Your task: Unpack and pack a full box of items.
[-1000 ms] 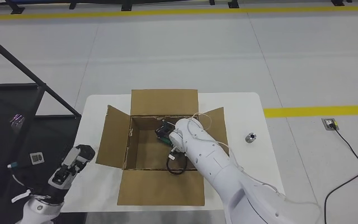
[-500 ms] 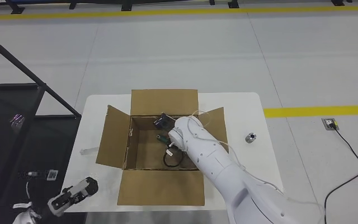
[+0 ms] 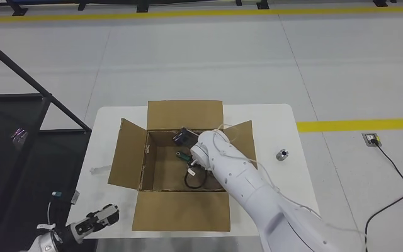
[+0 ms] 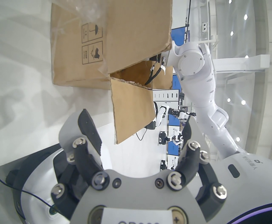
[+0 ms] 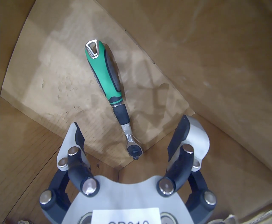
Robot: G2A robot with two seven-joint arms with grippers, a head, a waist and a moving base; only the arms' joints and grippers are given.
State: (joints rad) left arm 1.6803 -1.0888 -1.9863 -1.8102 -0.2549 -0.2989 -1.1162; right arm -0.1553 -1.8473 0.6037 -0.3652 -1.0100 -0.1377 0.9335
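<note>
Cardboard box (image 3: 182, 211): ratchet (image 5: 106, 82) lies inside.
Right claw (image 5: 130, 125): open, just above ratchet.
Left claw (image 4: 137, 116): open, has come down beside box; unpacking likely falls to the right.

The top camera looks down from high up at the table (image 3: 274, 126) and open box (image 3: 184, 114). The right wrist camera sits inside that box, close to its floor. The left one sees it from outside (low, nearby).

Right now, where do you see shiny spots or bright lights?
Right wrist view: light glints on the metal ends of the ratchet wrench, inside the box. Left wrist view: round lamps glow bright beyond the box. Top view: the small metal part on the table gleams.
</note>
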